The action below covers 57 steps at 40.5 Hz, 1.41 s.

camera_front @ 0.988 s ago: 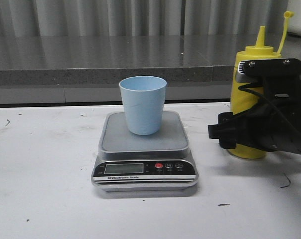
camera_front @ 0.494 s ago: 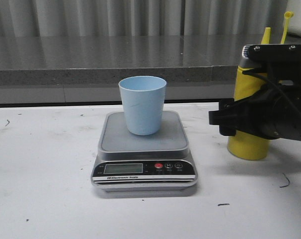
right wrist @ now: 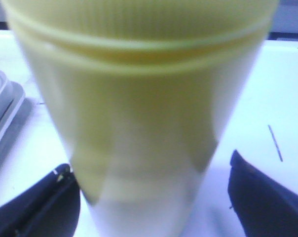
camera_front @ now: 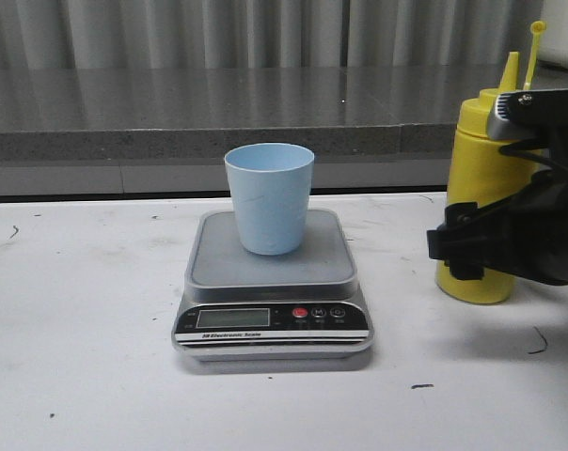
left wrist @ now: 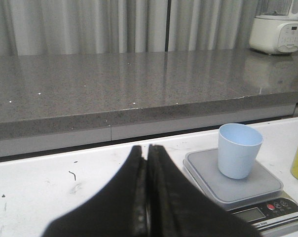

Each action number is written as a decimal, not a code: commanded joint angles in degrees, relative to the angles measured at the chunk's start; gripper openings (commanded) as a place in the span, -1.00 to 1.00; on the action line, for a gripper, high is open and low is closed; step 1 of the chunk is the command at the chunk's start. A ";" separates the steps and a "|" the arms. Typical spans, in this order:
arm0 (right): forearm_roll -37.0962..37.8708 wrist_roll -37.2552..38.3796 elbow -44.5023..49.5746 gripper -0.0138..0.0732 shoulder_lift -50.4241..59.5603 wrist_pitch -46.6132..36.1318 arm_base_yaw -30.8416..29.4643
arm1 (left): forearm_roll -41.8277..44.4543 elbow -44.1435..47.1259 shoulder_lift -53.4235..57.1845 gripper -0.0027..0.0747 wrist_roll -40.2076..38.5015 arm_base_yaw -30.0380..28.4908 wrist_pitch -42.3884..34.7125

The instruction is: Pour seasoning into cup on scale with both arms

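The light blue cup (camera_front: 269, 196) stands upright on the grey platform of the scale (camera_front: 273, 282) at the table's middle. At the right stands the yellow seasoning bottle (camera_front: 477, 188), its cap tether sticking up. My right gripper (camera_front: 453, 252) is open at the bottle's lower half, a black finger on each side. In the right wrist view the bottle (right wrist: 139, 98) fills the frame between the fingers (right wrist: 45, 202) of that gripper (right wrist: 149, 168), with a gap at the far finger. My left gripper (left wrist: 146, 150) is shut on nothing, over the table to the left of the cup (left wrist: 239, 155) and the scale (left wrist: 238, 185).
A grey stone ledge (camera_front: 218, 113) with curtains behind it runs along the back of the white table (camera_front: 77, 357). A white appliance (left wrist: 279, 29) stands on the ledge at the far right. Small dark marks dot the table.
My right gripper rose and shifted right, so more of the bottle shows. The bottle's top has shifted slightly right. Cup and scale have not moved.
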<state>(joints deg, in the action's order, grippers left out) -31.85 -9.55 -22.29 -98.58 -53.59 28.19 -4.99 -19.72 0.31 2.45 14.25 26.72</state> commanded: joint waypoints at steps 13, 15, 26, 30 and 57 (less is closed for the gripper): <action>4.50 0.02 7.69 0.75 17.01 -4.28 0.18 | -0.60 -1.34 0.76 -0.98 -0.49 -0.12 -4.55; 4.45 0.02 7.93 0.70 20.18 -1.72 0.18 | -0.60 -1.34 0.76 -0.98 -0.49 -0.12 -4.55; 4.44 -4.51 7.75 -0.20 37.92 15.62 0.18 | -0.60 -1.34 0.76 -0.98 -0.49 -0.12 -4.55; 4.44 -8.74 7.30 -0.62 46.21 20.82 0.18 | -0.60 -1.34 0.76 -0.98 -0.49 -0.12 -4.55; 4.40 -11.17 5.89 -0.84 82.38 32.14 0.12 | -0.60 -1.34 0.76 -0.98 -0.49 -0.12 -4.55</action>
<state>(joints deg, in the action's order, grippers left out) -28.89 -20.07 -14.45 -16.21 -18.72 28.19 -4.99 -19.72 0.31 2.45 14.25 26.72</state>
